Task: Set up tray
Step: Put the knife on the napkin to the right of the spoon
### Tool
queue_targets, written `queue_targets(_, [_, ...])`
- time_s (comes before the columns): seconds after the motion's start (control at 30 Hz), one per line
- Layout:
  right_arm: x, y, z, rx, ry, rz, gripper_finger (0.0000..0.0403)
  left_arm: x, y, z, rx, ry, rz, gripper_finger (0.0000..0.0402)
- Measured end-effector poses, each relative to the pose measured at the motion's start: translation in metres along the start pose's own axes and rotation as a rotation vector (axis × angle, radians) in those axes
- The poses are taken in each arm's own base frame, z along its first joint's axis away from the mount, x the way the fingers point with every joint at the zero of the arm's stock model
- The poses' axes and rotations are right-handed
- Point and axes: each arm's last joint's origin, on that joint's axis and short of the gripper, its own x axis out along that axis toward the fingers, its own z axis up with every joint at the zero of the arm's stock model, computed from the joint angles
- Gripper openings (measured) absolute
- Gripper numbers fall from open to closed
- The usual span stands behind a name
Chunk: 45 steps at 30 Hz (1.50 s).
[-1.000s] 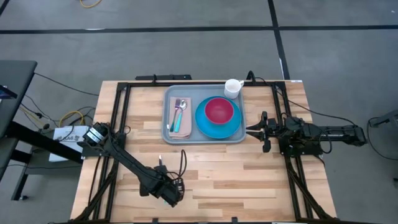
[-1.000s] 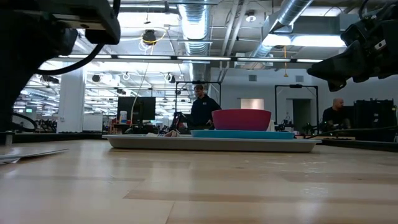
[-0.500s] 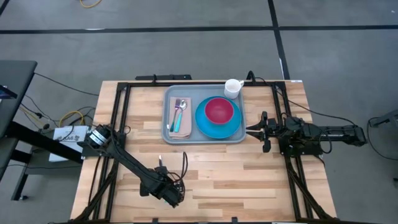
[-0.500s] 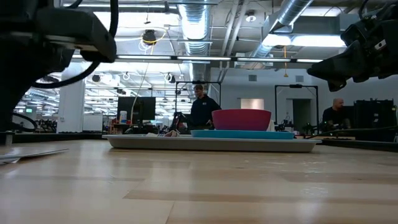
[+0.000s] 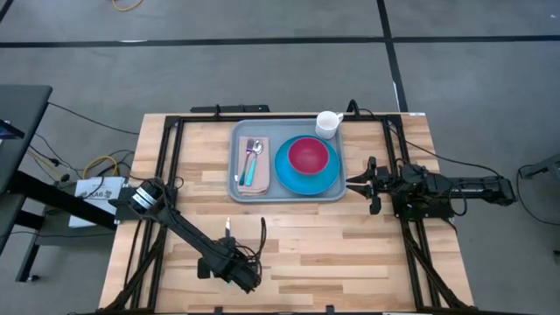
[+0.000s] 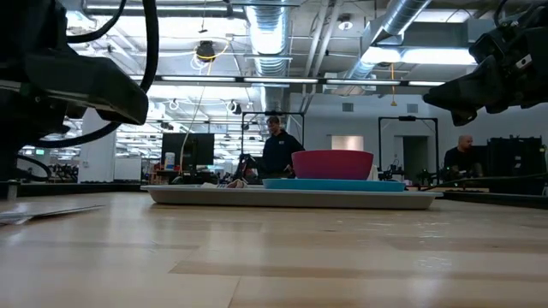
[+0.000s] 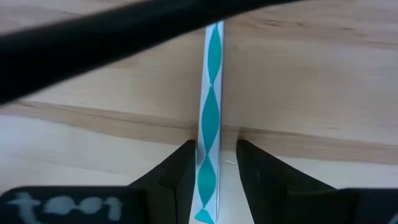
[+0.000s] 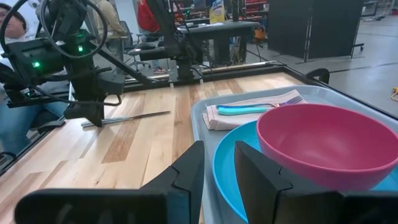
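Note:
The grey-blue tray [image 5: 267, 131] lies at the table's far middle. It carries a folded napkin [image 5: 255, 179] with cutlery [image 5: 251, 156], and a blue plate [image 5: 293, 179] with a red bowl [image 5: 308, 156] on it. A white cup [image 5: 327, 123] stands at the tray's far right corner. A knife with a white and teal handle [image 7: 210, 112] lies flat on the wood near the table's near edge. My left gripper [image 7: 216, 146] is open, pointing down, with a finger on each side of the knife. My right gripper [image 5: 352, 182] waits right of the tray, a narrow gap between its fingers. My left gripper comes from above at the knife's near end [image 7: 206, 186], its fingers across the knife. One finger [image 7: 183, 177] lies close against the knife's side, and a gap shows on the other side. Whether it touches the straw, I cannot tell. The knife lies on the table.
Black frame rails [image 5: 171, 166] run along the table's left, right and far sides. Bare wood [image 5: 315, 245] lies between the tray and the near edge. A dark cable [image 7: 124, 37] crosses the left wrist view. People stand in the room behind the table [image 6: 276, 150].
My left arm has come down toward the table over the knife, its elbow shifting slightly toward the near edge. The right arm, the tray and the things on it have stayed where they were.

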Motion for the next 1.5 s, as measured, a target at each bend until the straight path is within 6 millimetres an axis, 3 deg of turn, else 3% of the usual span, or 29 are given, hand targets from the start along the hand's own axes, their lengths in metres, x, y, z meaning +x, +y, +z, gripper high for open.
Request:
queue_targets(0.3, [0.0,0.0,0.0,0.0,0.0,0.0,0.0082,0.002,-0.001,0.0,0.005,0.001,-0.032,0.0104])
queue_targets(0.63, [0.0,0.0,0.0,0.0,0.0,0.0,0.0082,0.003,-0.002,-0.001,0.014,0.006,-0.037,0.0022])
queue_targets(1.0, [0.0,0.0,0.0,0.0,0.0,0.0,0.0082,-0.001,-0.009,0.009,0.122,-0.034,-0.027,0.0022])
queue_targets(1.27, [0.0,0.0,0.0,0.0,0.0,0.0,0.0082,-0.021,-0.016,0.018,0.133,-0.233,-0.055,0.0022])
queue_targets(1.5, [0.0,0.0,0.0,0.0,0.0,0.0,0.0082,-0.058,-0.018,0.028,0.141,-0.389,-0.147,0.0022])
